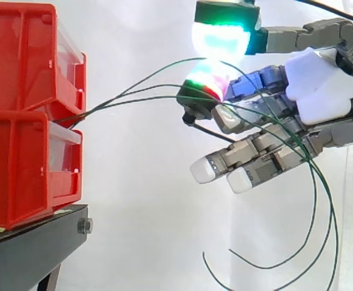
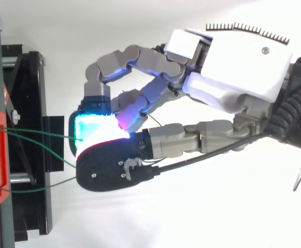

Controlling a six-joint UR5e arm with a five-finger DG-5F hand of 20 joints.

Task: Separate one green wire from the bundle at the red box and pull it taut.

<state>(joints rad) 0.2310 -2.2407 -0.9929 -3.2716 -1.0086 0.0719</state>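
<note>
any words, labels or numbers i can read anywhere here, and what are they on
None: no readable word, number or sign on the red bins, the black stand, the hand or the green wire it pinches.

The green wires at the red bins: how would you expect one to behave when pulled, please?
Probably floppy: past the hand, the green wires droop in long curves. Likely thin and light, so one could slip between the fingers. Toward the red bins they bow gently, suggesting some slack.
</note>
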